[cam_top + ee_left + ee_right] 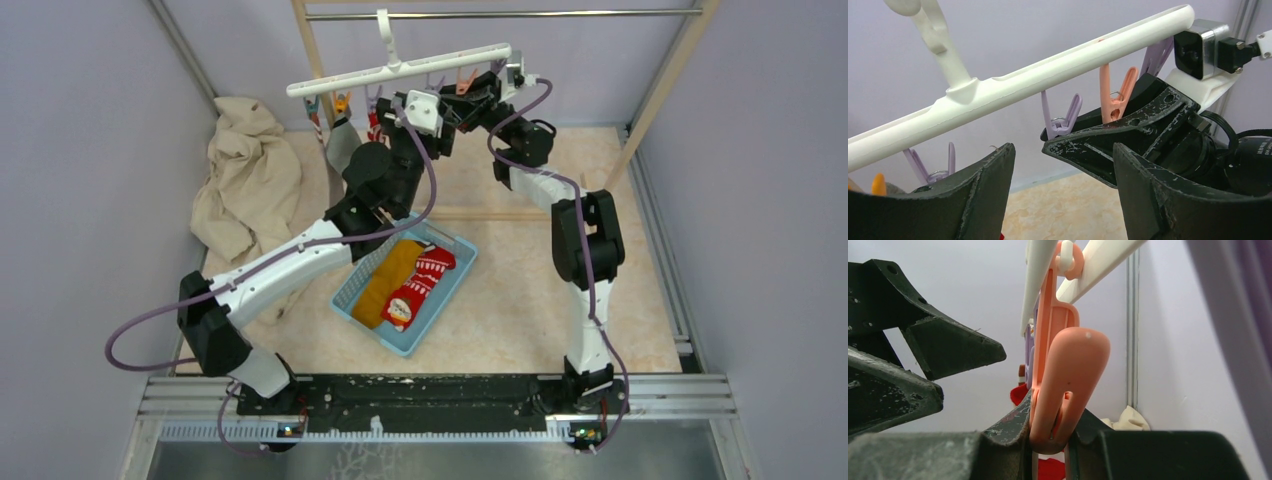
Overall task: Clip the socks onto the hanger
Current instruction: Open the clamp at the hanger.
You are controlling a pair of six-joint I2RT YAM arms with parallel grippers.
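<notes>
The white hanger (400,70) hangs by its hook from the metal rail and shows as a slanted bar in the left wrist view (1048,70). The mustard sock (385,280) and the red patterned sock (420,285) lie in the blue basket (405,345). My right gripper (472,95) is shut on the orange peg (1065,370), which also shows in the left wrist view (1115,97), squeezing its lower end near the bar's right end. My left gripper (443,112) is open and empty just below the bar, beside a purple peg (1060,117).
A grey sock (343,145) and a red-and-white striped sock (374,125) hang from pegs at the bar's left end. A beige cloth (245,180) lies at the far left. The wooden-framed rack (665,90) stands at the back.
</notes>
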